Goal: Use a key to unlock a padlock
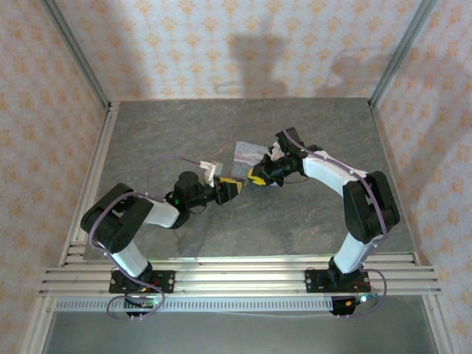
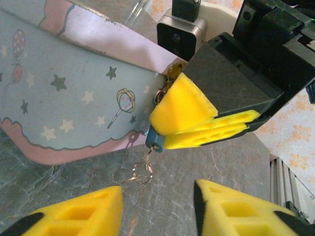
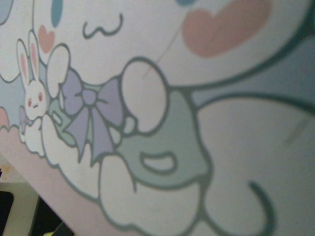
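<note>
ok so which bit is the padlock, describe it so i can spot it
Find the pastel blue-and-pink tin with stars. At its edge, the right gripper reaches in with yellow jaws. The padlock is the tiny teal block just under their tip, far smaller than the tin, with a thin wire ring lying below it.

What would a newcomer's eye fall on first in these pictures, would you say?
The pastel cartoon tin stands out first, held up over the middle of the table. Next come the bright yellow fingers of the right gripper, pinched together at the tin's edge with the tiny teal padlock at their tip, while the left gripper hovers open just in front.
</note>
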{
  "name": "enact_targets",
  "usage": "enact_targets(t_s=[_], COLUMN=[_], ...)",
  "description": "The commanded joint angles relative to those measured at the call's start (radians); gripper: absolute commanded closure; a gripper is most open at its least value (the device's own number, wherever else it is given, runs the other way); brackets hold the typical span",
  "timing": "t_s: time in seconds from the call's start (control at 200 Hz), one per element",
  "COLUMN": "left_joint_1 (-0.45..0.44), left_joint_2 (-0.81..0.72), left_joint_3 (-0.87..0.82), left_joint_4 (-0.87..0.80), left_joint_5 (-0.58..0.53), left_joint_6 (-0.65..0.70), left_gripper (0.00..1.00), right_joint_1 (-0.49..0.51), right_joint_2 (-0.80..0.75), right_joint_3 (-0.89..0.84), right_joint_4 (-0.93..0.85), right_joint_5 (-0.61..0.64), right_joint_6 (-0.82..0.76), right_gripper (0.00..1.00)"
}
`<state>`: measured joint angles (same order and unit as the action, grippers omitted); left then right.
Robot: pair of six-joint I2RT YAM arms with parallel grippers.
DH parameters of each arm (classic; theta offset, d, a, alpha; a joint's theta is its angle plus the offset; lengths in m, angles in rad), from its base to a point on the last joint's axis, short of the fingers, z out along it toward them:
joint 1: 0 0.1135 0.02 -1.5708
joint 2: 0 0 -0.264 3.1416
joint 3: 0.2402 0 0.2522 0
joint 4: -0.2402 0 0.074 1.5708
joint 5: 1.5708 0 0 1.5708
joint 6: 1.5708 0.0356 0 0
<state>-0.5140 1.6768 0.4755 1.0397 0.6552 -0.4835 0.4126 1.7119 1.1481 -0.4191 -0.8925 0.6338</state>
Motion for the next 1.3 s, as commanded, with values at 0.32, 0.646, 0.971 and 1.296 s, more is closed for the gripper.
enact_targets(t_s=[0.32,0.646,0.971,1.296], left_joint_1=[-0.039,-0.042,-0.042,-0.026], left_joint_2=[0.16,0.204,0.187,0.202], left_joint_3=[0.103,0.124,0.074,0.064], left_joint_4=[0.121,0.16,0.17,0.223], left_joint_5=[0.008,-0.011,-0.052,-0.032], left_joint_6=[-0.025,-0.045,-0.045,-0.104], left_gripper=[0.68,0.76,0.59,0.68], right_joint_1=[0.0,-0.001,-0.011,-0.014], right_joint_2=[-0.023,-0.022,-0.032,-0.041], right_joint_3=[-0.008,-0.011,-0.013,-0.016], right_joint_4=[-0.037,-0.041,-0.044,-0.052], right_joint_5=[-0.072,-0.075,-0.068,-0.065], right_joint_6=[0.001,-0.003,-0.002,-0.009], right_gripper=[1.0,1.0,1.0,1.0])
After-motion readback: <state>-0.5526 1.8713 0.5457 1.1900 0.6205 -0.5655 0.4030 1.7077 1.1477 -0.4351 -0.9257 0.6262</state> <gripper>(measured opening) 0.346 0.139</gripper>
